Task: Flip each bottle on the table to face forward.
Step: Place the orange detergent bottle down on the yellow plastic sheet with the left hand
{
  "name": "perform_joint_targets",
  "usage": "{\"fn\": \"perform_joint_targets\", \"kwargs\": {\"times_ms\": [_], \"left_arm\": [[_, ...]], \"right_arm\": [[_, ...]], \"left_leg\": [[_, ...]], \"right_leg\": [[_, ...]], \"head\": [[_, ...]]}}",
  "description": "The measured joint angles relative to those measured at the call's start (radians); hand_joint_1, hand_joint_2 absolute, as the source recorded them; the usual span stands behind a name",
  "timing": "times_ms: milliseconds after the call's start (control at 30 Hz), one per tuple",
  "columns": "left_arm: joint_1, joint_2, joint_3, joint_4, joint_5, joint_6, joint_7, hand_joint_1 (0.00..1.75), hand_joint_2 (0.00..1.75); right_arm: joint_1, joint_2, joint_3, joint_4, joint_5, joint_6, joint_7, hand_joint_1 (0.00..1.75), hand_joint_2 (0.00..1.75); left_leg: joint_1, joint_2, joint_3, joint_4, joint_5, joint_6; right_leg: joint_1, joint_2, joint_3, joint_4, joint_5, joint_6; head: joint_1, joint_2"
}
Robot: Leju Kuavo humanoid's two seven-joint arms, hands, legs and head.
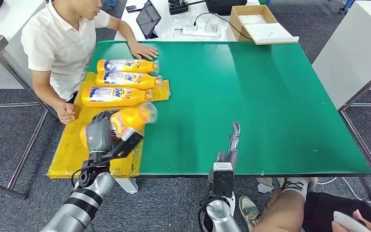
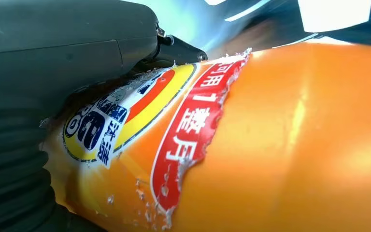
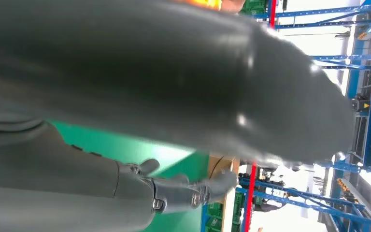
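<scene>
Orange plastic bottle (image 1: 131,119) is gripped by left hand (image 1: 99,135) above yellow mat (image 1: 67,162) mid-flip, three labelled bottles (image 1: 118,80) already face up beside it, right hand (image 1: 230,150) empty, fingers extended.

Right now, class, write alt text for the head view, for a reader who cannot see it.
The left robot hand grips an orange bottle above a yellow mat on a green table, where three more bottles lie beside a seated person. The right robot hand holds nothing.
</scene>
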Motion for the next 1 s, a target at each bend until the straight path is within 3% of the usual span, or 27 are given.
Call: {"fn": "perform_joint_targets", "kwargs": {"times_ms": [67, 133, 200, 300, 367, 800, 1000], "left_arm": [[-0.033, 0.011, 0.012, 0.072, -0.339, -0.046, -0.026, 1.75, 1.75], [-0.042, 0.019, 0.022, 0.115, -0.462, -0.079, -0.026, 1.75, 1.75], [-0.051, 0.022, 0.027, 0.144, -0.368, -0.085, -0.025, 1.75, 1.75], [-0.066, 0.026, 0.028, 0.173, -0.045, -0.086, -0.023, 1.75, 1.75], [-0.075, 0.027, 0.029, 0.186, 0.055, -0.086, -0.021, 1.75, 1.75], [-0.106, 0.032, 0.016, 0.226, -0.132, -0.049, 0.064, 1.75, 1.75], [-0.117, 0.031, 0.012, 0.234, -0.068, -0.161, 0.036, 1.75, 1.75]], "right_arm": [[0.008, 0.000, -0.015, -0.019, 0.004, 0.000, -0.001, 0.00, 0.00], [0.013, 0.001, -0.025, -0.031, 0.004, 0.001, -0.002, 0.00, 0.00], [0.020, 0.001, -0.035, -0.039, 0.004, 0.001, -0.002, 0.00, 0.00], [0.025, 0.001, -0.042, -0.045, 0.004, 0.001, -0.002, 0.00, 0.00], [0.025, 0.002, -0.045, -0.047, 0.004, 0.003, -0.002, 0.00, 0.00], [0.034, 0.003, -0.053, -0.048, 0.007, 0.013, -0.003, 0.00, 0.00], [0.034, 0.003, -0.058, -0.048, 0.005, 0.017, -0.003, 0.00, 0.00]], "left_leg": [[0.000, -0.002, -0.001, 0.000, 0.001, 0.000], [0.000, 0.000, -0.002, 0.000, 0.001, 0.000], [0.000, 0.001, -0.002, 0.000, 0.000, 0.000], [0.001, 0.000, -0.002, 0.000, 0.000, 0.000], [0.001, -0.001, -0.003, 0.000, 0.000, 0.000], [0.001, 0.000, -0.003, 0.000, 0.000, 0.000], [0.001, 0.000, -0.003, 0.000, 0.000, 0.000]], "right_leg": [[0.000, -0.001, 0.000, 0.000, 0.000, 0.000], [0.000, 0.000, -0.001, 0.001, 0.000, 0.000], [0.000, 0.000, -0.003, 0.000, 0.000, 0.000], [0.001, 0.000, -0.003, 0.000, 0.000, 0.000], [0.001, 0.000, -0.003, 0.000, 0.000, 0.000], [0.001, 0.000, -0.003, 0.000, 0.000, 0.000], [0.001, 0.000, -0.003, 0.000, 0.000, 0.000]], "head": [[0.000, 0.000], [0.000, 0.000], [0.000, 0.000], [0.000, 0.000], [0.000, 0.000], [0.000, 0.000], [0.000, 0.000]]}}
